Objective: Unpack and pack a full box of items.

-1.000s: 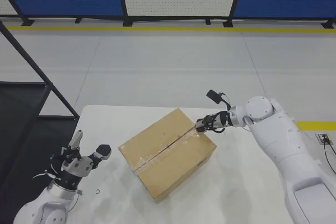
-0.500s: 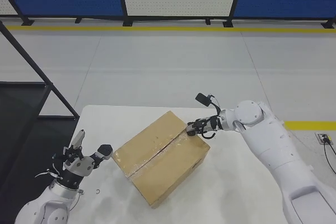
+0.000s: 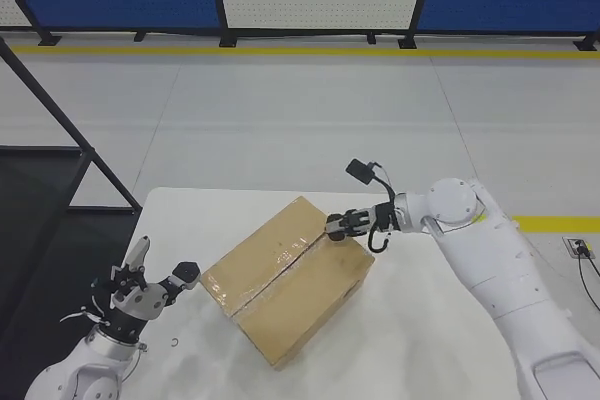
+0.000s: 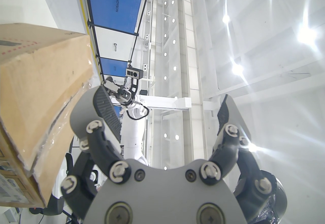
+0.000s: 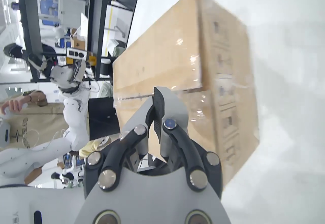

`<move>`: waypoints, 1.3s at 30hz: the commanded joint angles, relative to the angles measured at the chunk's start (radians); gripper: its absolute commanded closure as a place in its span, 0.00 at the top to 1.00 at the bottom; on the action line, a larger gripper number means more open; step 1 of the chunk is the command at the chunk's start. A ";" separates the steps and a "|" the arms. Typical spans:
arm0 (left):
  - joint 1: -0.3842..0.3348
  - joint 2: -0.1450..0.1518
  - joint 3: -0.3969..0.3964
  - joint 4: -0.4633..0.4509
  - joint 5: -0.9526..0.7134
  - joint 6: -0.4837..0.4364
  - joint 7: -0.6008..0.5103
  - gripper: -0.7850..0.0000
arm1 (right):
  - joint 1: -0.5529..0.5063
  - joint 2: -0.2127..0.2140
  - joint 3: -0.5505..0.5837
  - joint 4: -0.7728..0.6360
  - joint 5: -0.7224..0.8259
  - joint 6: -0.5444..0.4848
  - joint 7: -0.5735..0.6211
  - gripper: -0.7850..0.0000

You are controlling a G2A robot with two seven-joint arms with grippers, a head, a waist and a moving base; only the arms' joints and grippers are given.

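The cardboard box [image 3: 285,285], its top flaps taped shut, sits skewed in the middle of the white counter [image 3: 205,215]. The right pincer [image 3: 334,224] has its fingers pressed narrow together at the far end of the box's taped seam, on the top edge. The left pincer [image 3: 163,262] gapes wide and points upward, just beside the box's left corner.

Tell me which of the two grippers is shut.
The right gripper: fingers pressed together at the far edge of the cardboard box, while the left gripper stands wide open beside it.
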 commanded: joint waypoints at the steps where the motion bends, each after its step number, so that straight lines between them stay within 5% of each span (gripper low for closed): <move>1: 0.004 0.000 0.001 -0.001 0.001 -0.001 -0.002 1.00 | -0.010 -0.005 -0.029 -0.043 -0.029 0.053 0.006 0.00; 15: 0.017 -0.001 -0.008 -0.005 0.000 -0.004 -0.007 1.00 | 0.009 -0.041 -0.113 0.015 -0.042 0.154 0.004 0.00; 27: 0.016 -0.001 -0.017 -0.003 -0.006 0.002 -0.026 1.00 | 0.027 -0.008 -0.048 0.064 -0.114 0.250 -0.054 0.00; 38: -0.024 0.000 -0.052 0.001 -0.061 0.016 -0.011 1.00 | -0.150 0.103 0.281 -0.058 0.066 -0.033 -0.155 0.00; 39: -0.032 0.001 -0.061 0.002 -0.064 0.015 -0.006 1.00 | -0.185 0.114 0.322 -0.086 0.096 -0.071 -0.180 0.25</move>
